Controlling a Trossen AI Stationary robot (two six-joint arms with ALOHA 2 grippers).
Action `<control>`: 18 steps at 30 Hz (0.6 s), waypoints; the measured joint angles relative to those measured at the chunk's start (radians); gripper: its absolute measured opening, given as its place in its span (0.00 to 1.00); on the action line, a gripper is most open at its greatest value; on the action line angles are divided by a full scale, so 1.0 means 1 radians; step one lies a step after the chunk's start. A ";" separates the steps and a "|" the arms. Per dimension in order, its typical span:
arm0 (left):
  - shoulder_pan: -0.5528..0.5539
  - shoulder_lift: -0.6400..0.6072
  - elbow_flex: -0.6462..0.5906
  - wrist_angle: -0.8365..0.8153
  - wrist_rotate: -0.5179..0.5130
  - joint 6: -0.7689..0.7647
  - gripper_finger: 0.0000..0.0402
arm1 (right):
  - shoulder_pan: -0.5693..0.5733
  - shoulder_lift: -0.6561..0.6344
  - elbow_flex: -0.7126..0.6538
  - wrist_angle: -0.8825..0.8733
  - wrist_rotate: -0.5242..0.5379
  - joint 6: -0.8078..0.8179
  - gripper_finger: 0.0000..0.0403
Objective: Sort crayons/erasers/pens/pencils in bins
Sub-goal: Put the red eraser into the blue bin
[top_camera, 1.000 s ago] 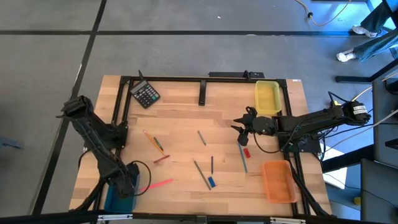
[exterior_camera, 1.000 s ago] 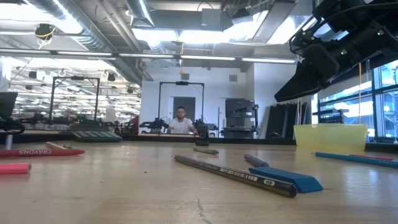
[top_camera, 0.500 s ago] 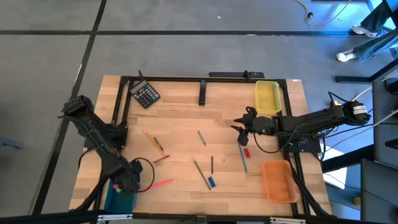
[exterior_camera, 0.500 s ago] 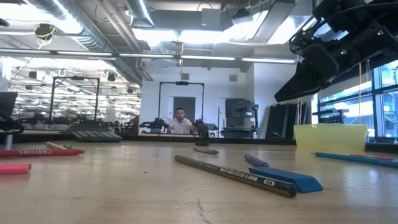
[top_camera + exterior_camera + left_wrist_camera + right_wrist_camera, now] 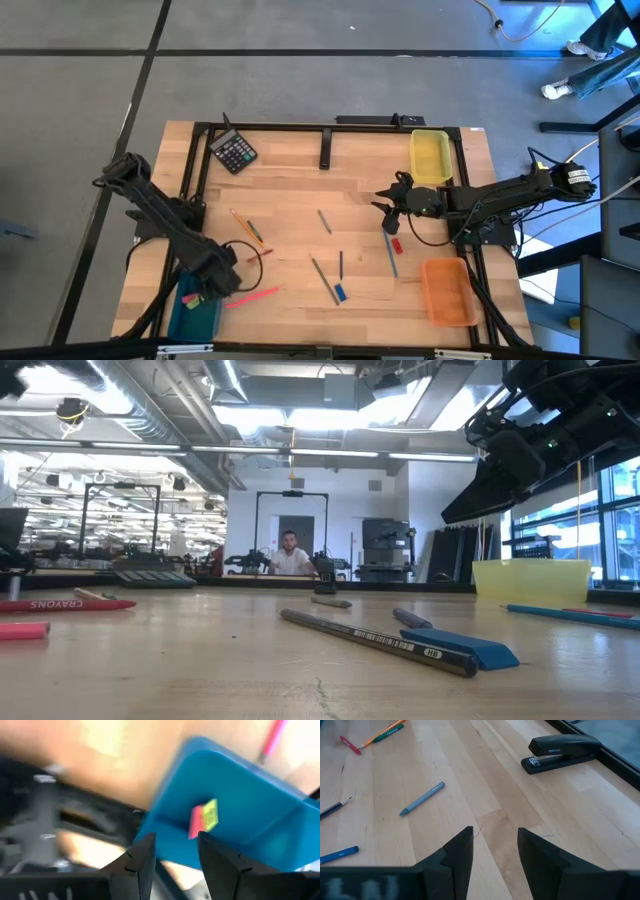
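The teal bin [image 5: 190,308] stands at the near left corner, with a red eraser [image 5: 196,822] and a yellow-green eraser [image 5: 210,814] lying in it. My left gripper [image 5: 218,270] hovers open and empty over the bin, near its far edge; its fingers also show in the left wrist view [image 5: 176,855]. A pink crayon [image 5: 250,296] lies beside it. My right gripper [image 5: 390,203] hovers open and empty over the table's right half, above a red eraser [image 5: 397,245] and a blue pen [image 5: 392,252]. Orange and green crayons [image 5: 247,227] and a red crayon [image 5: 259,255] lie left of centre.
The yellow bin [image 5: 430,157] is at the far right and the orange bin [image 5: 447,290] at the near right. A calculator [image 5: 235,152] and a stapler [image 5: 562,747] lie at the far edge. A grey stick [image 5: 324,221], a pencil [image 5: 322,278], a blue eraser [image 5: 340,292] and a blue stick [image 5: 340,264] lie mid-table.
My left gripper has moved over the teal bin toward the table's far edge and a little to the right. This has uncovered the bin and the erasers in it.
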 joint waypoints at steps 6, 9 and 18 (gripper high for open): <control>0.089 -0.001 0.109 -0.014 -0.286 0.195 0.34 | 0.000 0.000 0.000 0.034 0.000 -0.015 0.39; 0.152 -0.001 0.106 0.165 -0.405 0.363 0.34 | 0.000 0.000 0.001 0.039 0.000 -0.023 0.39; 0.349 0.086 0.051 0.754 -0.481 0.985 0.34 | 0.000 0.000 0.001 0.034 0.000 -0.050 0.39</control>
